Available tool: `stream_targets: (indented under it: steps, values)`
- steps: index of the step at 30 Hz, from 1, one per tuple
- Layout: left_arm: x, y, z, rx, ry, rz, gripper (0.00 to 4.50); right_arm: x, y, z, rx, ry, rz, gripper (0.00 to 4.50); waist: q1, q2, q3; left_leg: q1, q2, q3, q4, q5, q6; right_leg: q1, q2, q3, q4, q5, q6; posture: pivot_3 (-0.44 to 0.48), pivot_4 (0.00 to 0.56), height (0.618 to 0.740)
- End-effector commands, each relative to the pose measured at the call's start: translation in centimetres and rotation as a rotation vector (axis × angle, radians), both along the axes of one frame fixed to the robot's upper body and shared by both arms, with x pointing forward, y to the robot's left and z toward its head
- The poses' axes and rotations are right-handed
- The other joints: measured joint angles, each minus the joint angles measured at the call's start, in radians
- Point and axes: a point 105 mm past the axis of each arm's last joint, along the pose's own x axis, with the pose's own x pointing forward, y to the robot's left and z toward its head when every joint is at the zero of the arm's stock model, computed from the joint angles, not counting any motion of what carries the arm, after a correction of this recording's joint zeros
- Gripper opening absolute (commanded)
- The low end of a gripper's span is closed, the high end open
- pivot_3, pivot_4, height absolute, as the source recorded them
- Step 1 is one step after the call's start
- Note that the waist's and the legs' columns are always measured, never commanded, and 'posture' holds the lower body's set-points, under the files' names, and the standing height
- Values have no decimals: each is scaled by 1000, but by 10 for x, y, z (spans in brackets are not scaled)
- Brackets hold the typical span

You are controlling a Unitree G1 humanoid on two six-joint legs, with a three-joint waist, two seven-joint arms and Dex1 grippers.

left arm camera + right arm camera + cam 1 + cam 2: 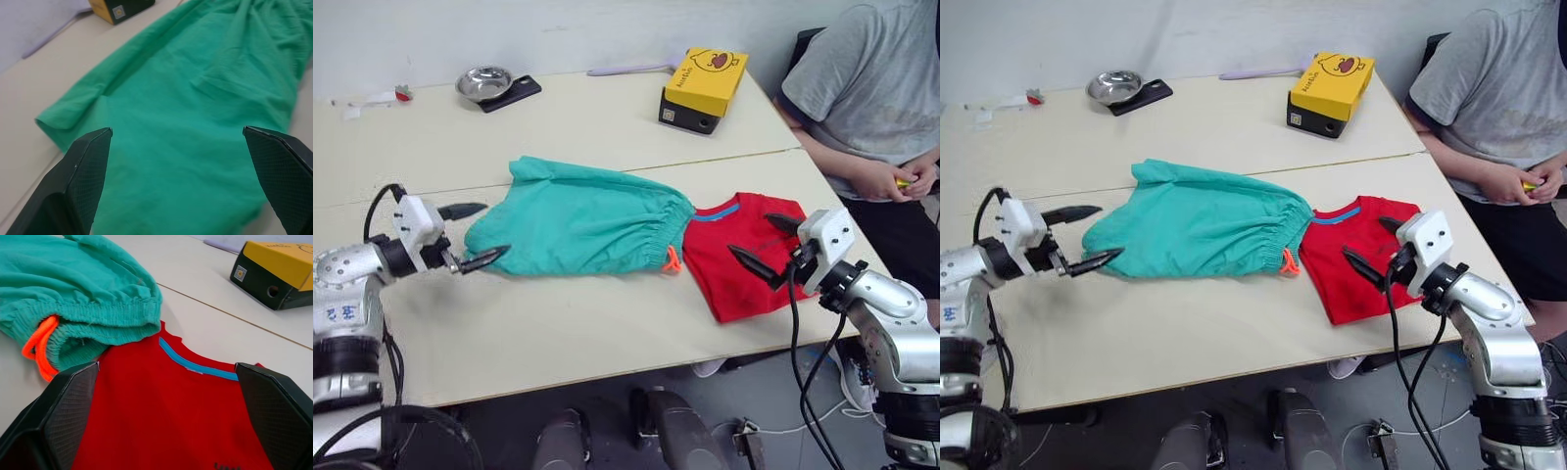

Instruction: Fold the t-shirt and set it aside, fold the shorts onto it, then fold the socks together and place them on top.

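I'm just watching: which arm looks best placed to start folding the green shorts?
Left. The left gripper is open at the leg end of the shorts; the right gripper hangs open over the t-shirt.

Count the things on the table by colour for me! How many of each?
Red: 1, the t-shirt
Teal-green: 1, the shorts
Yellow and black: 1, the box
Silver: 1, the bowl
Black: 1, the flat slab under the bowl
Total: 5, plus a lilac stick and some small white and red bits at the back
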Motion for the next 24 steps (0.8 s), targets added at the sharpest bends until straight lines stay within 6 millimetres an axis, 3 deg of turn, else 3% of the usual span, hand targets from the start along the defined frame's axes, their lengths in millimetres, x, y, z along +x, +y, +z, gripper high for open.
stream_targets:
  steps: [1,5,7,12,18,24]
  values:
    - [-12,-1,14,33,-35,-8,4493,-4,16,10,-11,-65,58,4500,-5,3,2,0,-3,-14,-1,1,2,9,-7,-16,-3,-2,3,0,150,740]
    - [-16,-6,8,50,-13,-17,4493,-2,19,10,-21,-81,62,4500,14,18,11,-9,-28,-81,-3,14,10,36,-40,-81,-8,-15,19,0,150,740]
    - [-15,-7,7,50,-10,-19,4493,0,18,11,-19,-87,54,4500,32,23,14,-14,-38,-102,-3,24,11,39,-55,-108,-9,-18,23,0,150,740]
    - [-13,-11,6,34,9,-29,4493,0,20,10,-28,-88,66,4500,88,24,14,-16,-35,-88,0,20,18,35,-52,-96,-15,-15,22,0,150,740]
    - [-8,-21,7,19,29,-73,4493,-9,24,8,-45,-89,119,4500,94,24,14,-16,-36,-77,2,8,27,35,-53,-88,-20,-12,20,0,150,740]
    - [-15,-24,-1,96,69,-157,4493,-34,26,-5,-160,-77,225,4500,87,24,14,-16,-35,-71,2,5,29,35,-53,-85,-23,-12,20,0,150,740]
